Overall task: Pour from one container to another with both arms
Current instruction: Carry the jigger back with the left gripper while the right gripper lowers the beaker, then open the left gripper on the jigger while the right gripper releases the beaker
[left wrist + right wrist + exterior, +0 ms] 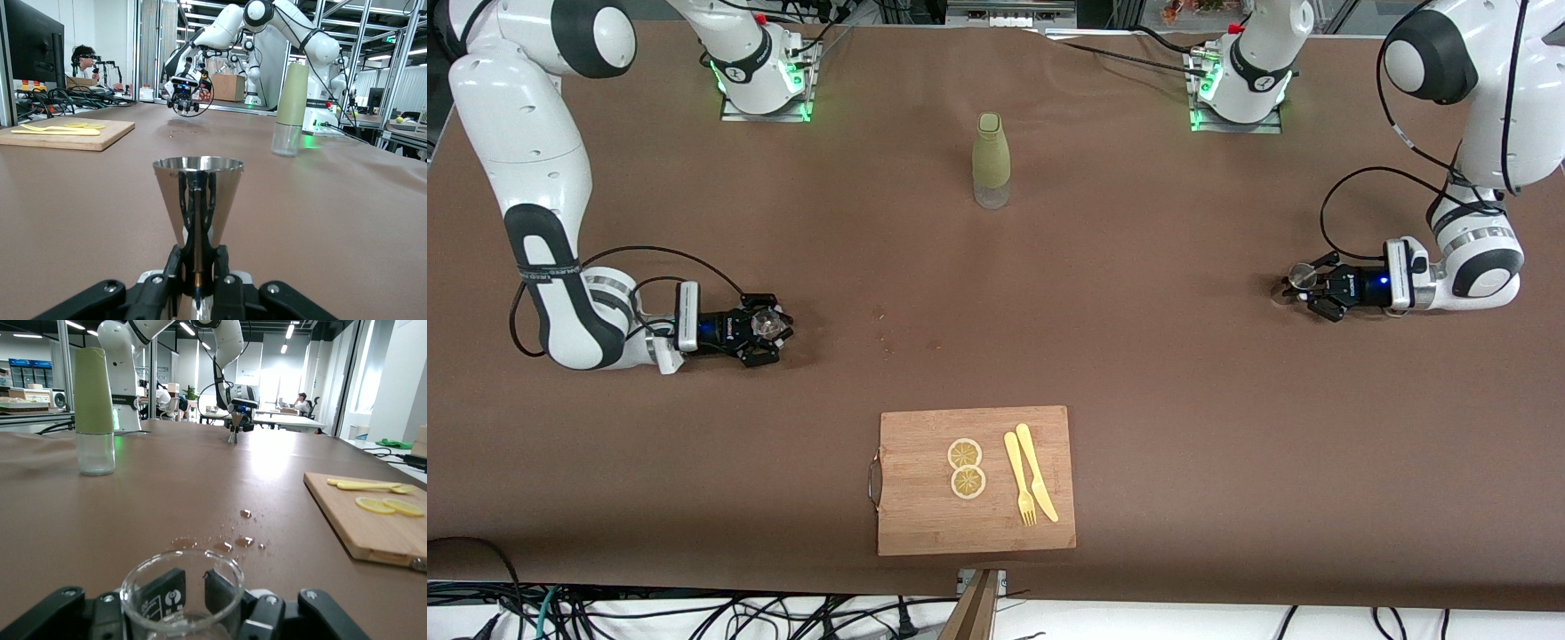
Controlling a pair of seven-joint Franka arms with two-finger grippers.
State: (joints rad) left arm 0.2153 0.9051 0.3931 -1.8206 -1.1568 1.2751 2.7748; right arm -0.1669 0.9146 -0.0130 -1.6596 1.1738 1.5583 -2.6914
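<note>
While the left gripper (1296,286) clamps a conical steel measuring cup (197,198) and the right gripper (769,329) a clear glass beaker (181,593), both near the brown desk's (1138,400) opposite ends, misaligned rims risk spillage.

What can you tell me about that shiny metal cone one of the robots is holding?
The metal cone is a polished, mirror-like steel cup, wide at its open round rim and narrowing downward to a thin stem. It stands upright, mouth up, just above the brown table toward the left arm's end. The left claw is shut on it, black fingers pinching the narrow lower part. Whether it holds any liquid cannot be seen.
</note>
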